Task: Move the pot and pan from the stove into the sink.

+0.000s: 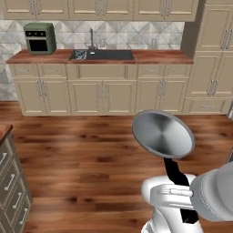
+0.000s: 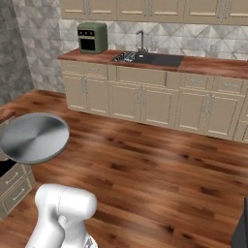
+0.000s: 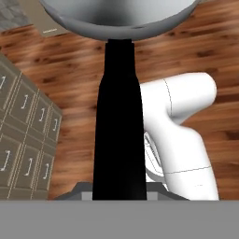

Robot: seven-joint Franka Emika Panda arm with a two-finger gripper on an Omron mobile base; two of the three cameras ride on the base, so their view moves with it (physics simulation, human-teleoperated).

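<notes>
Wood floor [image 1: 91, 150] spreads between the robot and the far counter [image 1: 154, 56], where the sink [image 1: 107, 55] sits beside a green oven [image 1: 40, 38]. Near the camera, the pan [image 1: 163, 133] hangs in the air above the floor, well apart from the sink. The jaws are clamped on its black handle [image 3: 117, 116], and its round silver inside [image 2: 35, 137] faces the base cameras.

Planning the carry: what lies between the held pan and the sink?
Bare wooden floor, then the cabinet front under the sink; the left base view shows it beyond the pan.
</notes>
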